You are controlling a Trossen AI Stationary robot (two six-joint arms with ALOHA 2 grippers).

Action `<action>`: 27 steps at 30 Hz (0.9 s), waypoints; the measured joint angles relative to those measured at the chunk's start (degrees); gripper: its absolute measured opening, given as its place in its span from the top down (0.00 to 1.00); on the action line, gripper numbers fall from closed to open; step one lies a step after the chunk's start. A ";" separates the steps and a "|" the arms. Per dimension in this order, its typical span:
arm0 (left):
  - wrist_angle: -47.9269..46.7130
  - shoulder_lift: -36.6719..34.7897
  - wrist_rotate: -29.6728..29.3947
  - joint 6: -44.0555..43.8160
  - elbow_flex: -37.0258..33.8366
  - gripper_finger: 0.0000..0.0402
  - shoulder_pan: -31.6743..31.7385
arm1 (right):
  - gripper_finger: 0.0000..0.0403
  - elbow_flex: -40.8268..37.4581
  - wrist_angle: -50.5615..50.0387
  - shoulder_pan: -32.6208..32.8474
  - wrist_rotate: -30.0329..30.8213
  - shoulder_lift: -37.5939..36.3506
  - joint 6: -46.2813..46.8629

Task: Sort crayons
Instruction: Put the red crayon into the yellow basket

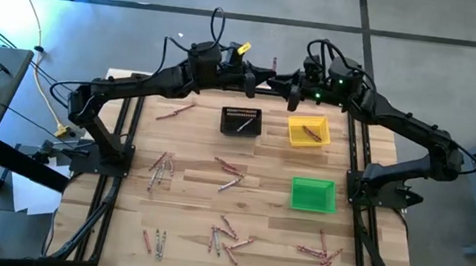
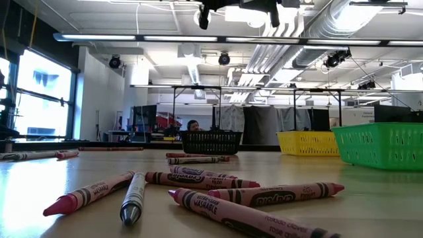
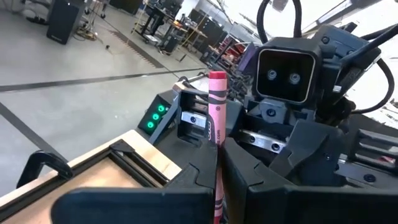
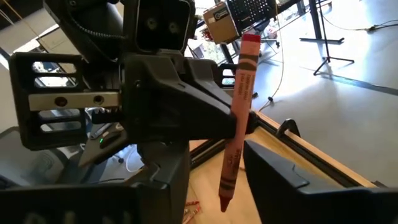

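1. On the left side of the desk (image 1: 192, 146), nothing is sorted. Two loose crayons lie end to end near the far edge, a small cluster (image 1: 160, 167) lies mid-desk, and a few more (image 1: 154, 241) lie near the front.
2. My left claw (image 1: 255, 82) is raised over the far edge, near the middle. It is clamped shut on a reddish-pink crayon (image 3: 216, 124), which stands upright between its fingers.
3. In the middle of the desk there is a scatter (image 1: 229, 172) just in front of the black bin (image 1: 224, 119) and a bigger heap (image 1: 225, 236) toward the front. The black bin seems to hold one pale stick, though I can't make out its colour for certain.
4. My right claw (image 1: 291, 87) faces the left one nose to nose. Its jaws stand apart on either side of the same upright crayon, and I see no contact with it yet. I take this to be a hand-over in mid-air, with the left claw alone gripping the crayon.
5. The yellow bin (image 1: 292, 130) has one reddish crayon (image 1: 311, 134) in it, which is the only clear progress I can see.
6. I see nothing in the green bin (image 1: 295, 192).
7. At the front right, another heap (image 1: 318, 255) lies unsorted.
8. My judgement is that the task is at an early stage. A crayon or two are binned and one is in the air, while the bulk is spread over the desk waiting to be picked up.
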 joint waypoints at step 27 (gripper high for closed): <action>-1.54 0.02 3.07 8.10 0.00 0.76 0.34 | 0.97 0.00 -10.28 -7.14 0.24 -4.07 -0.26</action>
